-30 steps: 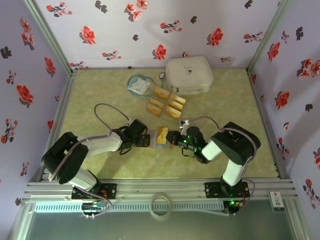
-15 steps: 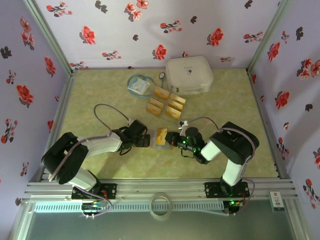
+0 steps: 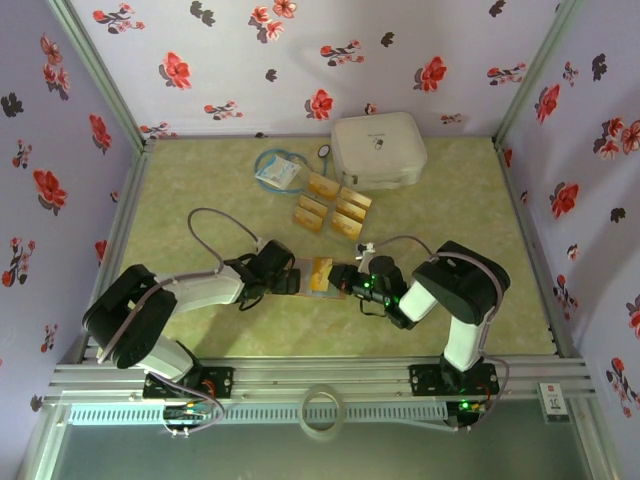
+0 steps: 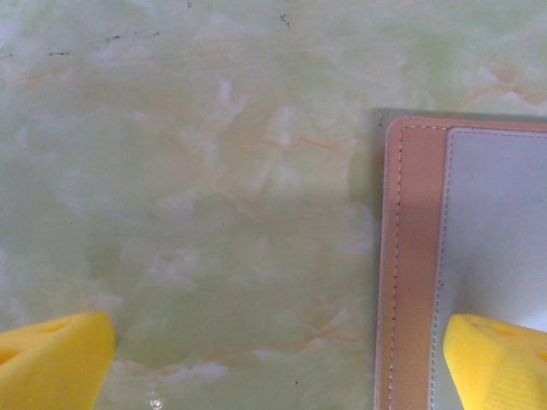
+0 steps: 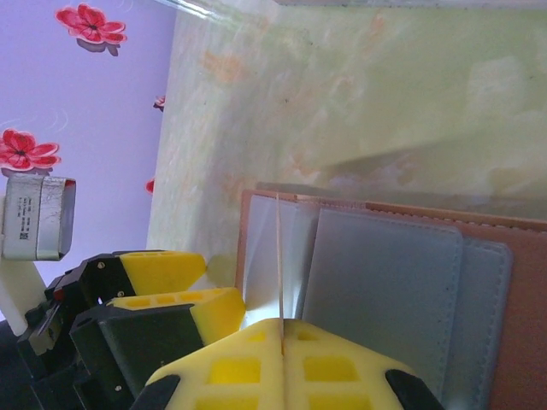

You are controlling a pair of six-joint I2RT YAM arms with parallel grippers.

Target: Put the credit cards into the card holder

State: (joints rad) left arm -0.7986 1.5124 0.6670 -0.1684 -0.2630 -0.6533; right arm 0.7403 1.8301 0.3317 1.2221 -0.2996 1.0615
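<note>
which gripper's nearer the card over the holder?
Right. The right gripper is shut on the card, holding it edge-on above the open card holder. The left gripper is open, straddling the holder's left edge, apart from the card.

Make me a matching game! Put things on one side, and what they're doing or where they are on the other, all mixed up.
1. left gripper
2. right gripper
3. white case
4. card holder

A. lying open between the grippers
B. shut on a credit card
C. wide open
D. by the back wall

Pairs: 1-C, 2-B, 3-D, 4-A
</note>
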